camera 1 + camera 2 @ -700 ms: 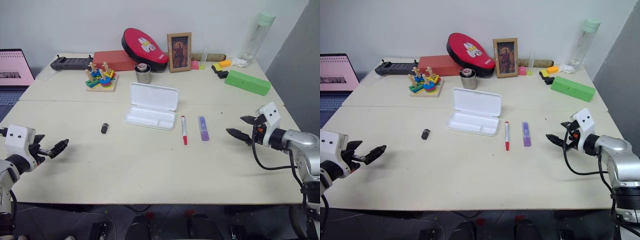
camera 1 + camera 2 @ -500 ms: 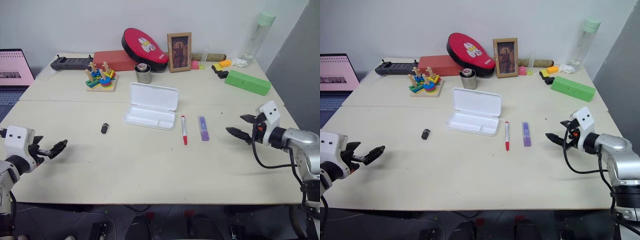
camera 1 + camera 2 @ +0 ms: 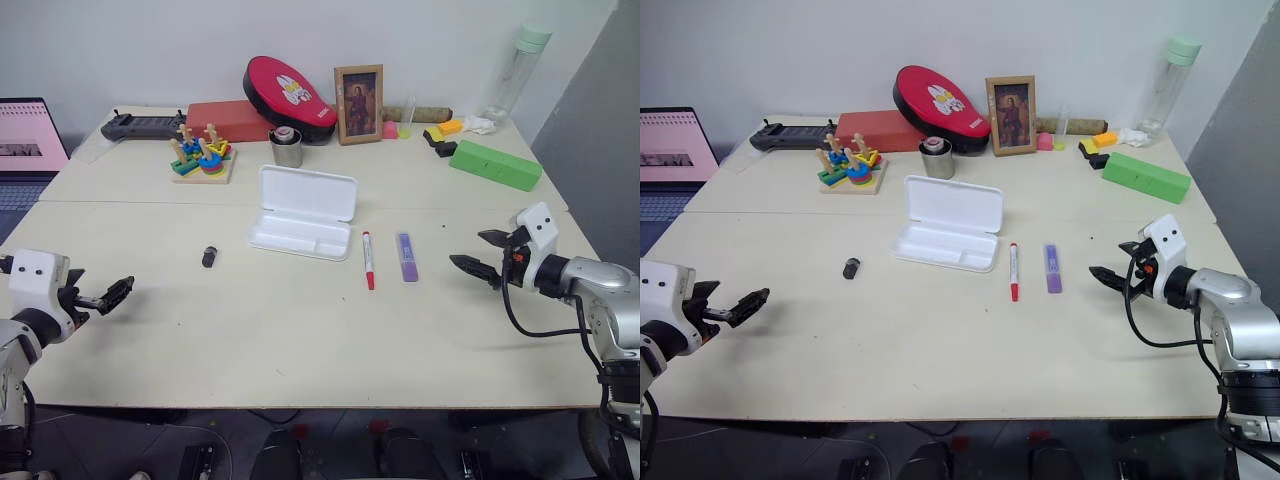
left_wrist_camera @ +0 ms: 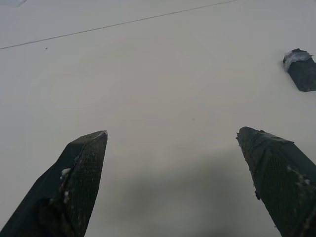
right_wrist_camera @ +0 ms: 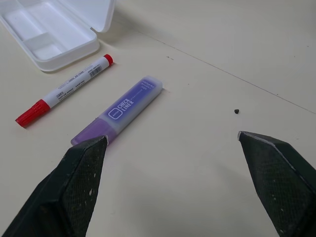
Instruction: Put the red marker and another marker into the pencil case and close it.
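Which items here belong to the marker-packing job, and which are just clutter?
Job items: red marker; purple marker; open white pencil case.

Clutter: red oval case, framed picture, green box, wooden stacking toy, metal cup, bottle, small black cap.

Laptop (image 3: 30, 140) cut off at the edge — small dark object (image 3: 209, 257) unidentifiable.

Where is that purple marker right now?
The purple marker lies flat on the table, right of centre, just right of the red marker and left of the right tool.
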### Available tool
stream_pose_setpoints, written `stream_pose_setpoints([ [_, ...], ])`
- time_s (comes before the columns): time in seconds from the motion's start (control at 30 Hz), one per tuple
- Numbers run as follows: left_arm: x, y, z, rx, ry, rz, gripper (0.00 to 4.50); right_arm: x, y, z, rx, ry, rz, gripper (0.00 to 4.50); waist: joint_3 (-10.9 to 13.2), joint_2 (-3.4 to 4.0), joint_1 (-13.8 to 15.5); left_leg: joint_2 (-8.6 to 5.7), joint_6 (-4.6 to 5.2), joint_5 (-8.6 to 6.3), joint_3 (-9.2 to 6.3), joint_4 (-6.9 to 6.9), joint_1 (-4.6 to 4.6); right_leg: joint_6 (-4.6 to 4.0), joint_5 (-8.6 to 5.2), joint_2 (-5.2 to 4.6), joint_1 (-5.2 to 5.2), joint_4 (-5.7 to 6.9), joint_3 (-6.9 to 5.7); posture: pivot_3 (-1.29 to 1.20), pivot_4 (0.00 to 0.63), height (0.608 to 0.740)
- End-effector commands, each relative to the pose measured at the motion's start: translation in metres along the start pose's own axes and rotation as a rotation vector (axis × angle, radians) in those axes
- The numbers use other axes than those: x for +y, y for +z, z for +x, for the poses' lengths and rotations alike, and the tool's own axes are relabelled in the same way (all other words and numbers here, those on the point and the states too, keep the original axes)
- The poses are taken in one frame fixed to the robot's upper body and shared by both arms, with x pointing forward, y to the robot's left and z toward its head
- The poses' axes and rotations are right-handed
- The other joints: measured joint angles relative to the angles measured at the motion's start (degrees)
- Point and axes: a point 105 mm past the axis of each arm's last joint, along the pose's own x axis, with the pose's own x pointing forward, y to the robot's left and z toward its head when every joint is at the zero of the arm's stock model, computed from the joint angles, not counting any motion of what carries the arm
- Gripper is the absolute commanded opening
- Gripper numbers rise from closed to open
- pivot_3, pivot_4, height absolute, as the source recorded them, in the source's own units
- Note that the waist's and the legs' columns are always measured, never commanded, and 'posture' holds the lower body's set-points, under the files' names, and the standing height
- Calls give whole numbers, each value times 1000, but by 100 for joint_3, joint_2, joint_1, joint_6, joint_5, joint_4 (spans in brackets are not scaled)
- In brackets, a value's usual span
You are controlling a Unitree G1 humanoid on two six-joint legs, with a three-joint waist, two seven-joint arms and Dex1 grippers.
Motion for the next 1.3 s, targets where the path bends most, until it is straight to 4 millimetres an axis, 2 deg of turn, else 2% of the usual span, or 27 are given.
stream_pose_setpoints([
  [0.03, 2, 16, 0, -60, 8, 20, 4500, 0, 11, -2, -36, -4, -26, 4472, 0, 0, 1, 0, 0, 0, 0, 0, 0, 0, 0, 0, 0, 0, 0, 0, 150, 740],
  [0.33, 1, 18, 2, -60, -7, 23, 4500, 0, 10, -1, -35, 1, -25, 4472, 0, 0, -3, 0, 0, 0, 1, 0, 0, 0, 0, 0, 0, 0, 0, 0, 150, 740],
  [0.5, -20, 27, 6, -101, -133, 25, 4500, 18, 20, 8, -39, 102, -70, 4472, 0, 1, -3, 0, 0, 0, 1, 0, 0, 0, 0, 0, 0, 0, 0, 0, 150, 740],
  [0.67, -57, 60, 3, -195, -428, 56, 4500, 59, 54, 32, -13, 324, -175, 4472, 9, 10, -17, 1, 0, 1, 3, 2, -1, 2, 0, 0, -4, 3, 0, 0, 150, 740],
  [0.73, -76, 62, -3, -198, -566, 76, 4500, 78, 70, 49, -43, 406, -205, 4472, 7, 6, -31, 3, 0, 1, 3, 2, 0, 2, 0, 1, -5, 3, 0, 0, 150, 740],
  [0.8, -91, 58, -8, -175, -669, 106, 4500, 92, 78, 63, -38, 451, -229, 4472, 7, 6, -59, 4, 0, 1, 9, -1, 1, 0, 0, 1, -6, 0, 1, 0, 150, 740],
  [0.93, -108, 54, -12, -158, -743, 174, 4500, 115, 88, 90, -20, 506, -251, 4472, 6, 5, -46, 4, 0, 0, 11, -2, -6, -3, 1, 1, -22, 3, 2, 0, 150, 740],
  [1.1, -124, 60, -16, -179, -794, 221, 4500, 134, 86, 124, 34, 528, -277, 4472, 10, 11, -15, 4, 0, 1, 7, 1, -49, -7, 1, 1, -62, 15, 0, 0, 150, 740],
  [1.3, -143, 68, -22, -212, -836, 214, 4500, 139, 76, 146, 80, 511, -302, 4472, 7, 7, -6, 3, 0, 1, 8, 4, -50, -6, 2, 1, -65, 17, -1, 0, 150, 740],
])
